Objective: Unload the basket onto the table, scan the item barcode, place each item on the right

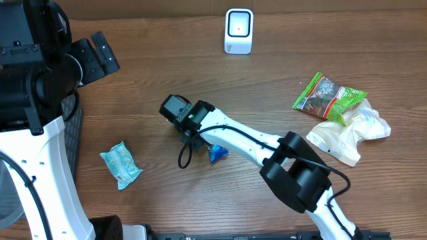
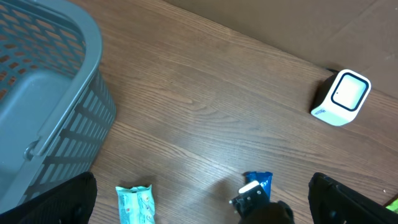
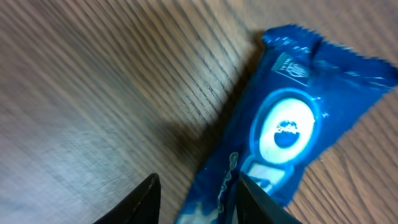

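Note:
A blue snack packet (image 1: pixel 217 154) lies flat on the wooden table; it also shows in the left wrist view (image 2: pixel 261 181). My right gripper (image 3: pixel 199 199) reaches down over its end, jaws open. The blue packet (image 3: pixel 292 130) runs between the fingertips, against the right one, and a gap remains beside the left one. In the overhead view the right wrist covers the fingers. The white barcode scanner (image 1: pixel 238 31) stands at the back of the table, well apart from the packet, and appears again as the scanner (image 2: pixel 342 98). My left gripper (image 2: pixel 205 205) hovers wide open and empty at the far left (image 1: pixel 99 57).
A teal packet (image 1: pixel 121 164) lies left of the blue one. A green snack bag (image 1: pixel 328 97) and white plastic bags (image 1: pixel 350 133) sit at the right. A grey basket (image 2: pixel 56 93) stands at the table's left edge.

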Action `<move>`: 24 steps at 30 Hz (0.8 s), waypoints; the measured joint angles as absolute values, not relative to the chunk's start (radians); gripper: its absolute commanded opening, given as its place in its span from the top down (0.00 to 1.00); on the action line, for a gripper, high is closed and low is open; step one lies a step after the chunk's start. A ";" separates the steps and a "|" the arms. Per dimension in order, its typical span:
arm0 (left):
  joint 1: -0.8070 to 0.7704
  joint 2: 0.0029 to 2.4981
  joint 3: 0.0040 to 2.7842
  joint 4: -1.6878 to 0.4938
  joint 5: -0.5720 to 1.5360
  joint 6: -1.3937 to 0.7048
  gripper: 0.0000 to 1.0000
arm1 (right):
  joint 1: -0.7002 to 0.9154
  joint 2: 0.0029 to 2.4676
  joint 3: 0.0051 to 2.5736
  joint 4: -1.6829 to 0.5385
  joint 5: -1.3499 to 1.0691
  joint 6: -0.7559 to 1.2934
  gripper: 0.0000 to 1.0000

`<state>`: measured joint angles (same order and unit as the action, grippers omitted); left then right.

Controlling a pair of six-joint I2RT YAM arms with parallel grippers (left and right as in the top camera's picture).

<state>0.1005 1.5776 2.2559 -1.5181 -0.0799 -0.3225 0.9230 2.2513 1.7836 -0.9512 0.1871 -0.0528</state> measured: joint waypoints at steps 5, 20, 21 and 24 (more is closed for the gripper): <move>0.101 1.578 2.255 -1.518 -0.080 -0.323 0.00 | 0.925 2.280 1.784 -0.942 0.237 -0.057 0.59; 0.101 1.578 2.255 -1.518 -0.080 -0.323 0.00 | 0.925 2.292 1.769 -0.902 0.348 -0.075 0.85; 0.101 1.578 2.255 -1.518 -0.080 -0.323 0.00 | 0.924 2.292 1.764 -0.895 0.359 -0.079 0.91; 0.101 1.578 2.256 -1.518 -0.080 -0.323 0.00 | 0.925 2.292 1.761 -0.890 0.372 -0.083 0.96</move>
